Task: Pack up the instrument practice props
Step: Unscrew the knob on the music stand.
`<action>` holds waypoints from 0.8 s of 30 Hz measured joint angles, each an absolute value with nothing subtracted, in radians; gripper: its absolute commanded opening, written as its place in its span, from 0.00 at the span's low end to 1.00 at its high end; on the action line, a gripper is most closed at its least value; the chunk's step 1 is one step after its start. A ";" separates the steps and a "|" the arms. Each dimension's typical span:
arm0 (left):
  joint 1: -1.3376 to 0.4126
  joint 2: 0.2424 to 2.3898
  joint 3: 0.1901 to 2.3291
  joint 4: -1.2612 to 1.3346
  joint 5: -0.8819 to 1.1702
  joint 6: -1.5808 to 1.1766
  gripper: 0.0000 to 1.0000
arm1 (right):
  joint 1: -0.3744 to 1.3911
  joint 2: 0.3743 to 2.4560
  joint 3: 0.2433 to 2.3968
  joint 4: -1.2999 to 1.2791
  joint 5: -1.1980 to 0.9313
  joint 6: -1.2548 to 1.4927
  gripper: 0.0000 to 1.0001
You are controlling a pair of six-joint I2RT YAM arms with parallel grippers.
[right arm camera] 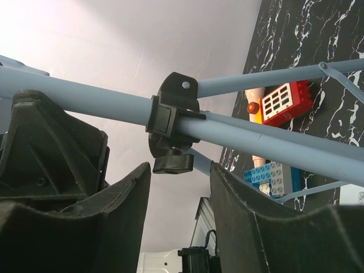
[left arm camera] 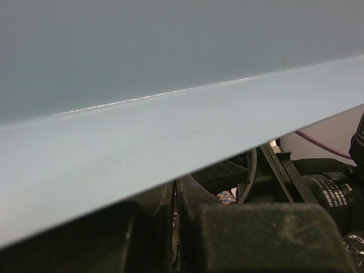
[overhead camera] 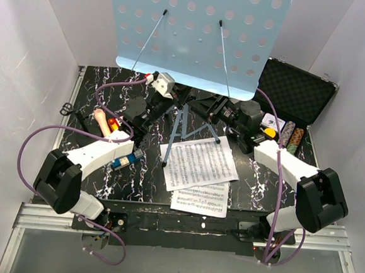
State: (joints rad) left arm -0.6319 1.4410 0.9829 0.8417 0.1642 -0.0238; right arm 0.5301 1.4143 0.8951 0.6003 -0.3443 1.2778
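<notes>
Between the fingers of the right gripper (right arm camera: 181, 173), up close, runs the light-blue perforated metal music stand (right arm camera: 256, 139). Here it is a smooth, round painted tube crossing just above the fingertips. Its black plastic clamp collar (right arm camera: 170, 114) and small knob sit right over the gap. The jaws are spread wide, with black moulded fingers (right arm camera: 267, 227) on either side and nothing pinched. Whether a tip touches the tube, I can't tell.

Beyond that gripper, on the black white-veined marble-look tabletop (right arm camera: 318, 28), sit a red studded toy brick (right arm camera: 281, 102) and a blue studded toy brick (right arm camera: 270, 176).

Over to the left gripper (left arm camera: 176, 199): the stand's flat matte blue desk fills the view above it, its lip crossing just over the fingers. A grainy foam-like pad (left arm camera: 267, 233) shows with only a thin slit beside it. The tips are hidden behind the lip, so gripping or not, can't tell.

From above, both grippers sit near the tripod's head under the desk. The white printed paper sheet-music pages (overhead camera: 199, 163) lie flat, nearer the arm bases than either gripper, one overlapping the other. Outside the right gripper stands an open black foam-lined case (overhead camera: 297, 88).
</notes>
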 measured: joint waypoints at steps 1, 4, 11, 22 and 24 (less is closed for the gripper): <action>-0.632 1.441 0.983 0.839 0.164 -0.018 0.00 | 0.530 1.414 0.895 0.600 -0.345 1.277 0.57; -0.633 1.441 0.997 0.814 0.169 -0.005 0.00 | 0.530 1.414 0.895 0.600 -0.347 1.271 0.66; -0.634 1.441 1.010 0.786 0.172 0.015 0.00 | 0.530 1.413 0.908 0.599 -0.350 1.268 0.49; -0.634 1.441 1.010 0.786 0.165 0.027 0.00 | 0.527 1.463 0.954 0.599 -0.389 1.299 0.36; -0.634 1.441 1.010 0.786 0.165 0.027 0.00 | 0.527 1.473 0.958 0.606 -0.398 1.309 0.28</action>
State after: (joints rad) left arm -0.6342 1.4406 1.0100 0.7860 0.1650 0.0273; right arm 0.5266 1.4734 0.9577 0.6060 -0.3981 1.3094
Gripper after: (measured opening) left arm 0.008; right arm 0.364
